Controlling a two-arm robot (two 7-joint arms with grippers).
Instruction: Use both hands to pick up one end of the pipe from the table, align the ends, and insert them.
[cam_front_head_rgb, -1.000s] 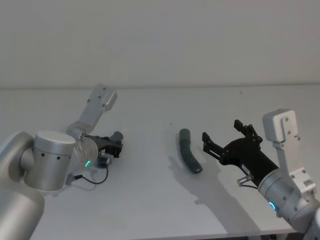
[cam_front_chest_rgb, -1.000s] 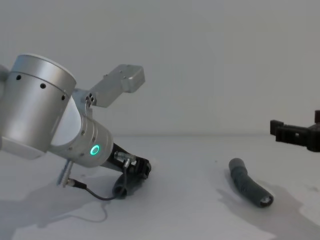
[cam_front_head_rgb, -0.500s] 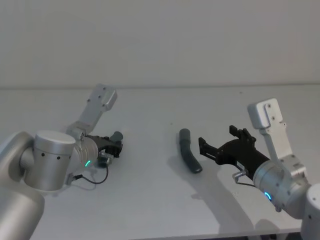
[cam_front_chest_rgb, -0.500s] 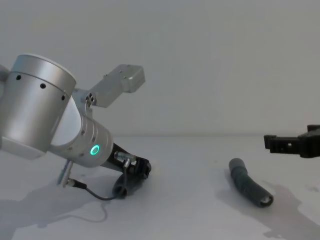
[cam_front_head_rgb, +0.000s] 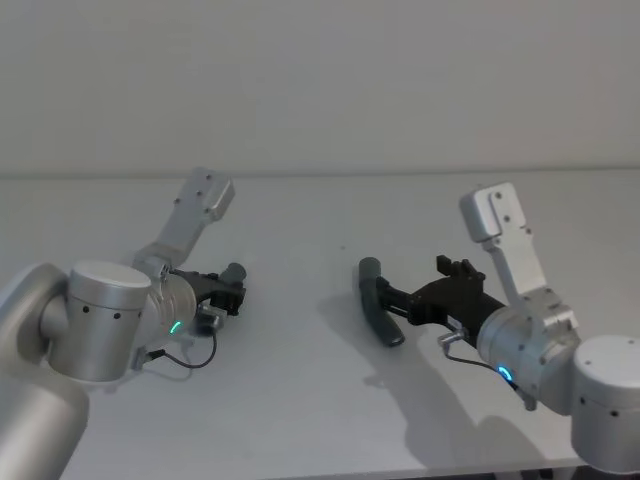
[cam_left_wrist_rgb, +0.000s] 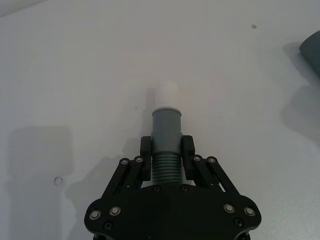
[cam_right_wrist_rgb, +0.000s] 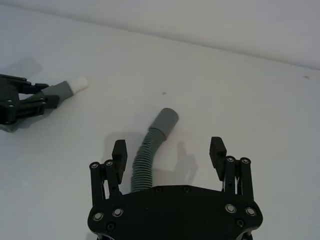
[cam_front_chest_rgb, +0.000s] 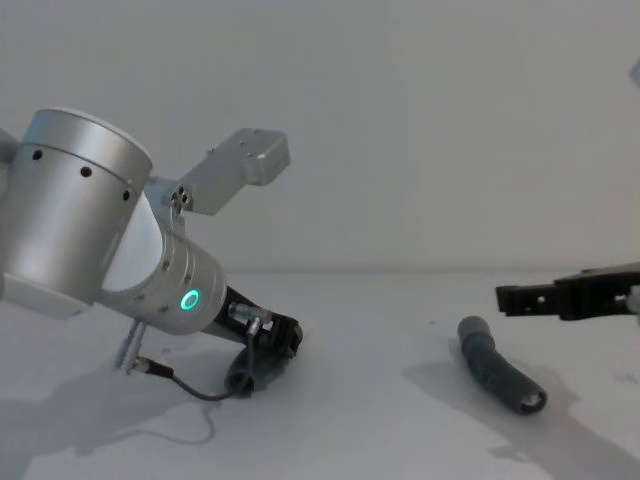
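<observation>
My left gripper (cam_front_head_rgb: 228, 293) rests low on the table (cam_front_head_rgb: 300, 400) at the left, shut on one pipe piece (cam_left_wrist_rgb: 166, 131). That piece's smooth grey collar and white tip (cam_left_wrist_rgb: 168, 93) stick out past the fingers. The other pipe piece (cam_front_head_rgb: 378, 310) lies loose on the table at centre right, and its wider socket end (cam_right_wrist_rgb: 165, 120) points away from my right gripper (cam_right_wrist_rgb: 168, 149). This gripper is open and hovers just above the ribbed part, one finger (cam_front_chest_rgb: 520, 297) over it in the head view.
The white table stretches bare between the two pipe pieces and in front of them. A thin black cable (cam_front_chest_rgb: 180, 385) loops from the left wrist to the gripper. A plain wall stands behind the table's far edge.
My right gripper has moved left, from beside the loose pipe piece to over its ribbed part, still open. The left gripper and its held piece have not moved.
</observation>
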